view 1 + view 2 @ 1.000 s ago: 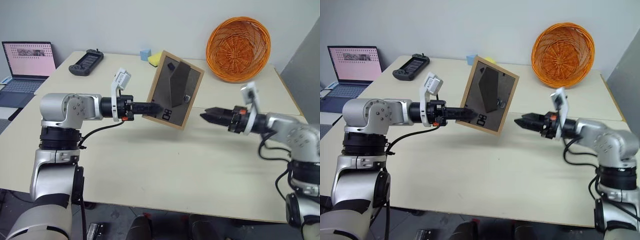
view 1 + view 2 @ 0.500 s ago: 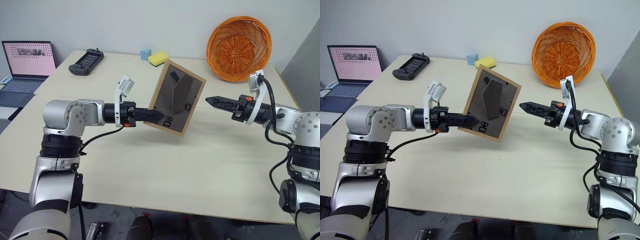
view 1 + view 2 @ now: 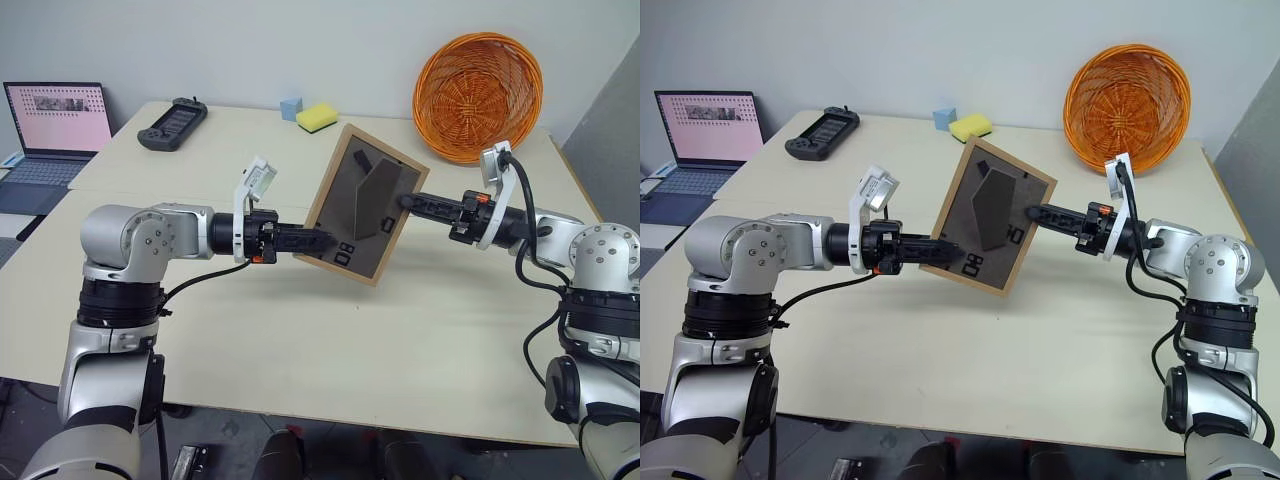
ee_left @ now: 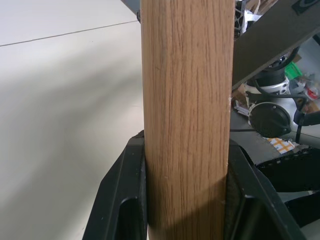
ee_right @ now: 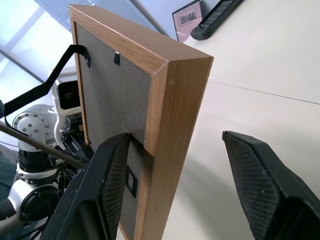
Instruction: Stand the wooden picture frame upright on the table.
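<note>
Centre: left gripper [image 3: 322, 240] jaws clamped on wooden picture frame [image 3: 366, 200], held above tabletop [image 3: 330, 330]; right gripper [image 5: 187, 195] jaws apart, straddling its edge

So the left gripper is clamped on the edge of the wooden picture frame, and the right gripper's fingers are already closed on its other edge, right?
Not quite. The left gripper is clamped on the light-wood rectangular picture frame, but the right gripper has its fingers open, straddling the other edge with a gap on one side, as the right wrist view shows.

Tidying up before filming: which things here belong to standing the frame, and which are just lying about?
In the job: wooden picture frame, table, left pincer, right pincer.
Lying about: orange basket, yellow sponge, blue block, laptop, black controller.
</note>
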Tool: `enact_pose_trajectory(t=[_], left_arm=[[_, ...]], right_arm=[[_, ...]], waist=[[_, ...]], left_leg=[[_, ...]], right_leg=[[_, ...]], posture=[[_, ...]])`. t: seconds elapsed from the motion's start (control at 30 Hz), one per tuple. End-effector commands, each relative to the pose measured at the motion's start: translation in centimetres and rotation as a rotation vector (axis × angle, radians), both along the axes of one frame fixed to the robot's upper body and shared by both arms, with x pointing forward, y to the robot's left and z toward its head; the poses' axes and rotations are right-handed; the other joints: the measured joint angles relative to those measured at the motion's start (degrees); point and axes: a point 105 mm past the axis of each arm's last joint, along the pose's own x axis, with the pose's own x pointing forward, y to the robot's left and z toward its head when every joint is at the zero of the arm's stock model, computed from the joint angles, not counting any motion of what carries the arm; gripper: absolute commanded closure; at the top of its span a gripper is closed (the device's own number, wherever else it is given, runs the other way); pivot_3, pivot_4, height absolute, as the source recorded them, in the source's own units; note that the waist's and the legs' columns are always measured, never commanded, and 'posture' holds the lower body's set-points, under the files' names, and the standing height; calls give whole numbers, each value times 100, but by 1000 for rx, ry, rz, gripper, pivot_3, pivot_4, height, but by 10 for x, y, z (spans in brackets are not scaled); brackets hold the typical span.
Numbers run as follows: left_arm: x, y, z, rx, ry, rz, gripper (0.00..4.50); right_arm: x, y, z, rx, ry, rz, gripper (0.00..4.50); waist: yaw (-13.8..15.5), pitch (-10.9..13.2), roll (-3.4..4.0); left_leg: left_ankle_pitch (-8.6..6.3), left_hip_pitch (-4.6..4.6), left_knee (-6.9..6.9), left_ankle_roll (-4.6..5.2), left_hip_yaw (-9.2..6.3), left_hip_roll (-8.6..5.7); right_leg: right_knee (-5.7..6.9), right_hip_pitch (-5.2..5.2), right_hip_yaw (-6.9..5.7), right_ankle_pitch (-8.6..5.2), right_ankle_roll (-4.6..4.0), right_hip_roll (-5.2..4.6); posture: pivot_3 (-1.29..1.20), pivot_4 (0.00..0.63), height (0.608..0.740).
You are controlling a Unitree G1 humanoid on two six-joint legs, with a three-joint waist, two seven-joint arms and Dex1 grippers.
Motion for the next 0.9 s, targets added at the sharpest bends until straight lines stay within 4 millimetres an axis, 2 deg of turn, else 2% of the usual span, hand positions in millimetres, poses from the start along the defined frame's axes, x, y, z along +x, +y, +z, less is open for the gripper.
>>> enact_pose_trajectory(t=[0.03, 0.1, 0.17, 0.23, 0.27, 0.3, 0.4, 0.53, 0.6, 0.67, 0.77, 0.9], left_arm=[[-5, -3, 19, -46, -68, -20, 3209], [-2, -3, 19, -48, -69, -7, 3209], [0, -1, 20, -45, -71, 2, 3209], [0, 0, 19, -40, -73, 8, 3209], [3, 2, 21, -43, -74, 19, 3209], [5, 3, 22, -45, -74, 28, 3209], [9, 5, 24, -48, -79, 43, 3209], [11, 6, 24, -46, -80, 47, 3209], [13, 6, 24, -49, -80, 51, 3209], [15, 7, 25, -53, -81, 57, 3209], [17, 7, 27, -60, -79, 62, 3209], [17, 6, 29, -72, -74, 58, 3209]], right_arm=[[2, 1, 16, 7, -65, -8, 1367], [7, -3, 5, -78, -86, -63, 1367], [20, -16, -14, -268, -185, -196, 1367], [35, -35, -23, -420, -290, -350, 1367], [34, -52, -24, -593, -464, -409, 1367], [29, -59, -25, -722, -598, -410, 1367], [17, -68, -37, -903, -777, -337, 1367], [20, -75, -24, -1169, -1183, -368, 1367], [24, -82, -27, -1192, -1207, -379, 1367], [23, -91, -24, -1294, -1352, -392, 1367], [16, -85, -17, -1421, -1680, -355, 1367], [14, -73, -13, -1470, -1962, -360, 1367]], waist=[[-2, 0, 0], [4, 0, 0], [7, 0, 0], [9, 0, 0], [4, 0, 0], [3, 0, 0], [40, 1, -2], [71, 5, -9], [8, 5, -8], [-36, 5, -8], [-38, 5, -8], [-73, 5, -8]], left_leg=[[0, 0, 0, 0, 0, 0], [0, 0, 0, 0, 0, 0], [0, 0, 0, 0, 0, -1], [0, -1, 0, 0, -2, -2], [0, -1, 0, 0, 0, -2], [0, -1, 2, 0, 1, -2], [0, -8, -1, -1, 4, -4], [0, -12, 8, -2, 14, -8], [0, -3, 6, -2, 24, -2], [1, 3, 5, -3, 25, 4], [4, 4, 7, -8, 25, 2], [8, 3, 7, -14, 27, 1]], right_leg=[[0, -1, 0, 0, 0, 0], [0, -1, 0, 0, 0, 0], [-2, 0, 0, 0, 0, 0], [-4, 0, -2, -1, 1, 0], [-5, -1, 0, -1, 1, 0], [-5, -1, 0, -1, 2, 0], [-8, -8, 2, -1, 2, -1], [-13, -5, 5, -1, 2, -8], [-6, -8, 9, -1, 2, -7], [-3, -5, 10, -1, 2, -1], [2, -5, 12, -1, 2, -4], [3, -10, 17, -1, 1, -4]], posture=[[0, 150, 740], [0, 150, 740], [0, 150, 740], [0, 150, 740], [0, 150, 740], [0, 150, 740], [0, 150, 740], [0, 150, 740], [0, 150, 740], [0, 150, 740], [0, 150, 740], [0, 150, 740]])
